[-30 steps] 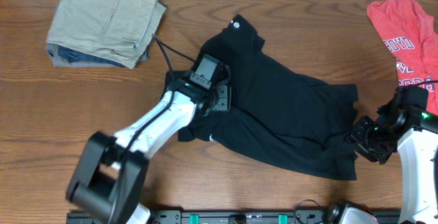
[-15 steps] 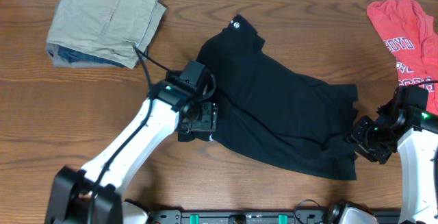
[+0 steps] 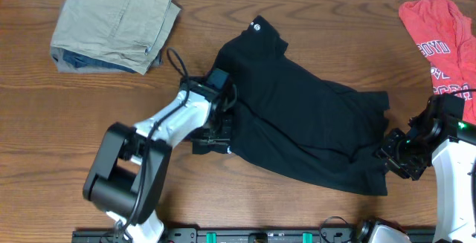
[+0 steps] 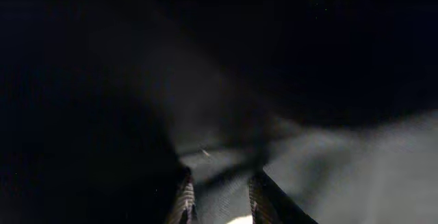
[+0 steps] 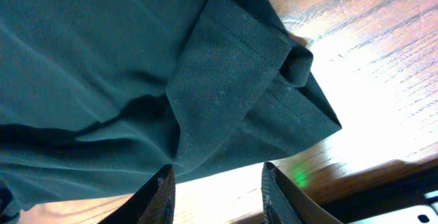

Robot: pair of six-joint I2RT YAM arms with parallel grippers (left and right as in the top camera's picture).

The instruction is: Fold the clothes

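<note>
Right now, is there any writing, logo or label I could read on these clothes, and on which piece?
Red T-shirt: white block lettering, creased and cut off by the picture's edge; no whole word reads.
Black shirt: small round white mark by the collar, too small to read.
Khaki trousers: no text visible.

Brown wood-grain table [image 3: 44, 139] fills overhead view — bright glare on boards in right wrist view.

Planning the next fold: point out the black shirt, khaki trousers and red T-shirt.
black shirt [image 3: 312, 131], overhead view, middle of its body
khaki trousers [image 3: 111, 16], overhead view, top of the folded stack
red T-shirt [image 3: 435, 21], overhead view, above the lettering
</note>
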